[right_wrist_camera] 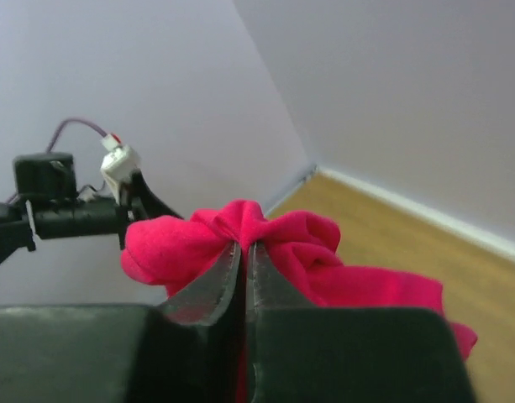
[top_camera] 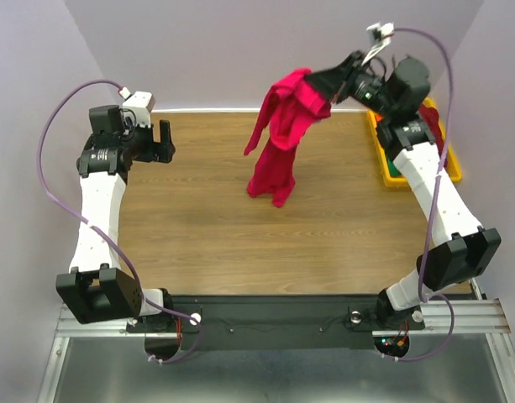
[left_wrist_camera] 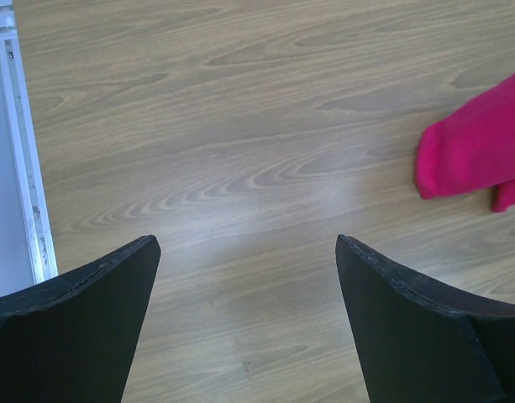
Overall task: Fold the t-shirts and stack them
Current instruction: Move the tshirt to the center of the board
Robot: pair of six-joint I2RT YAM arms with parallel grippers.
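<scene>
The right gripper (top_camera: 323, 86) is raised above the far side of the wooden table (top_camera: 198, 227), its jaws clamped on a bunched fold of a crimson-pink t-shirt (top_camera: 278, 138). The shirt hangs crumpled from it, its lower end close to the tabletop. The left gripper (top_camera: 165, 138) hovers over the table's left side, well apart from the shirt, jaws wide apart, holding nothing. A yellow tray (top_camera: 383, 164) sits at far right, partly hidden by the right arm.

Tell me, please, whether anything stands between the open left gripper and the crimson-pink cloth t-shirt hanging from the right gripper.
Nothing visible does: only wooden tabletop shows between the left gripper and the crimson-pink cloth t-shirt, which hangs pinched in the right gripper.
</scene>
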